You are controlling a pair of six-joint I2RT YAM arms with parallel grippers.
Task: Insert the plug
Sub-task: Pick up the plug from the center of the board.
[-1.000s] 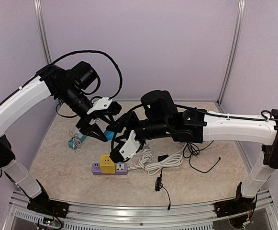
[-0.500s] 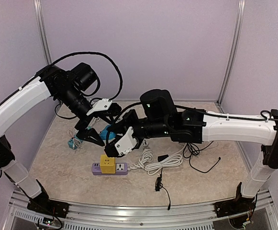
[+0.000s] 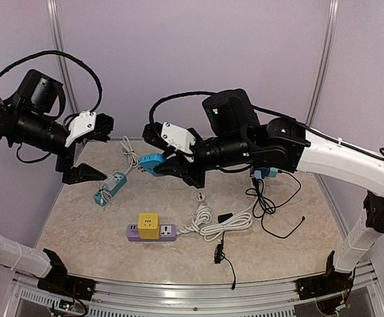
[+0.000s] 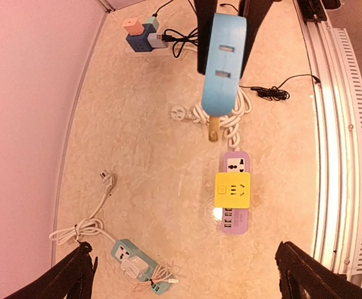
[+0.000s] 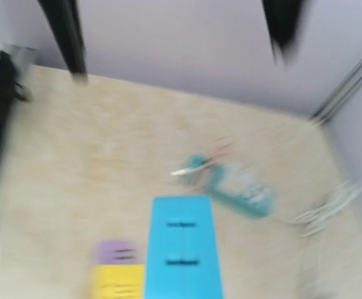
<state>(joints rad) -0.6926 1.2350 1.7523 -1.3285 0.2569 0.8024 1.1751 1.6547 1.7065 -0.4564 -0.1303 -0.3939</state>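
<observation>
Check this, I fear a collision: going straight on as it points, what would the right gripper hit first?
Likely the open left gripper; the right gripper, shut on the blue adapter, points there. Depth unclear.

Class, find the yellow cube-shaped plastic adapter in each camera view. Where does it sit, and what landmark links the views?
Top external: yellow cube adapter, lower centre-left of the picture.
Left wrist: yellow cube adapter, right of centre, lower half.
Right wrist: yellow cube adapter, bottom-left edge, blurred.
Shared landmark: the purple power strip it sits on.
</observation>
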